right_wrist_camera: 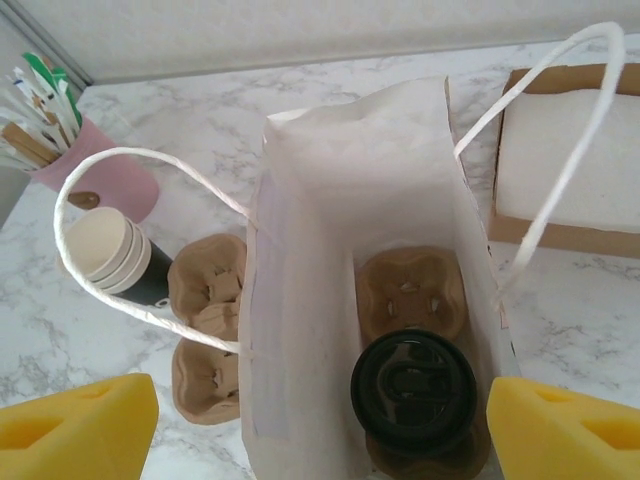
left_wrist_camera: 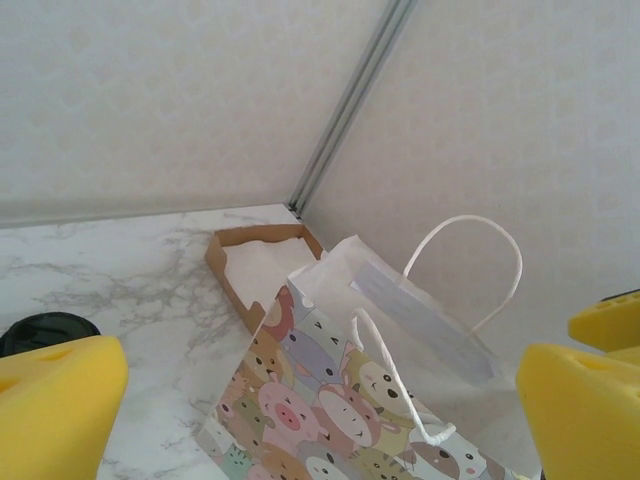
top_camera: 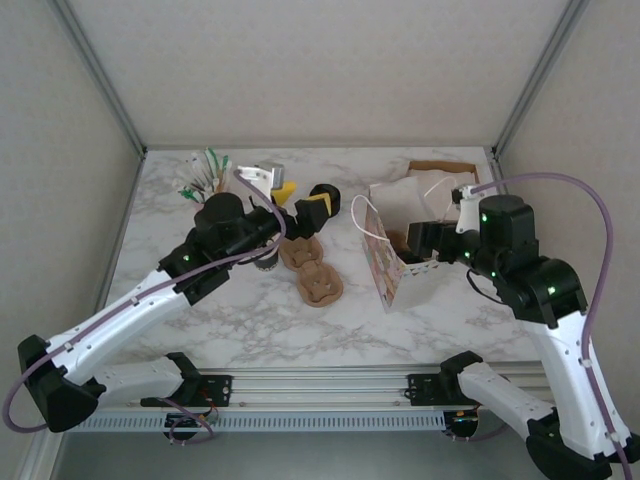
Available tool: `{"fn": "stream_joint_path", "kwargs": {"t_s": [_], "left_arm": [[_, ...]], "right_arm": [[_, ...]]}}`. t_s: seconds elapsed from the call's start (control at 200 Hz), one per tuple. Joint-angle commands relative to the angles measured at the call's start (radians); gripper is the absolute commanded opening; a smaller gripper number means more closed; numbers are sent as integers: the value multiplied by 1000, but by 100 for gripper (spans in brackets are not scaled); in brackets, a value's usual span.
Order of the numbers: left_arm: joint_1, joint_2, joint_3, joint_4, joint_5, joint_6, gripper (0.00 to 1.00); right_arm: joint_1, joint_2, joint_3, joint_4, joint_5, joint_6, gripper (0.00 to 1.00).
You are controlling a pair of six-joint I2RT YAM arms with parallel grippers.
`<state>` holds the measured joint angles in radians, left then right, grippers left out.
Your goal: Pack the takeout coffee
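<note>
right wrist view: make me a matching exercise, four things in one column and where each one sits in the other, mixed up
Things:
1. takeout coffee
2. stack of lidless cups
3. pink holder
4. cardboard box

Places:
a. upper right of the picture, outside the paper bag
b. inside the bag, on a pulp carrier
c. far left, holding stirrers
d. just left of the bag, next to the loose carriers

Pairs: 1-b, 2-d, 3-c, 4-a

takeout coffee (right_wrist_camera: 413, 392) inside bag (right_wrist_camera: 300, 300), carriers (right_wrist_camera: 205, 285) left
</note>
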<state>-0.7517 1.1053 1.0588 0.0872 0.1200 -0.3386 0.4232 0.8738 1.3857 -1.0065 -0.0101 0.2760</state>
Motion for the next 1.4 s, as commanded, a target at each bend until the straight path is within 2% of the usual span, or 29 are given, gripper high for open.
{"fn": "stream_joint_path", "kwargs": {"t_s": [0.0, 0.305, 0.451, 0.861, 1.187, 1.397], "left_arm": [[-9, -49, -46, 44, -29, -33, 100], [-9, -141, -132, 18, -30, -84, 100], [-9, -182, -167, -10, -40, -108, 100], [-10, -251, -295, -31, -49, -174, 100], [-12, -230, -352, 26, -34, -187, 100], [-15, -159, -303, 41, -19, -158, 100]], "right_arm": [[-6, -35, -28, 54, -24, 24, 88], [-6, -96, -77, 47, -90, 69, 93], [-5, -137, -105, 39, -117, 96, 99], [-5, -272, -225, 21, -171, 147, 99], [-6, -297, -278, 47, -183, 187, 99], [-6, -228, -254, 59, -103, 280, 99]]}}
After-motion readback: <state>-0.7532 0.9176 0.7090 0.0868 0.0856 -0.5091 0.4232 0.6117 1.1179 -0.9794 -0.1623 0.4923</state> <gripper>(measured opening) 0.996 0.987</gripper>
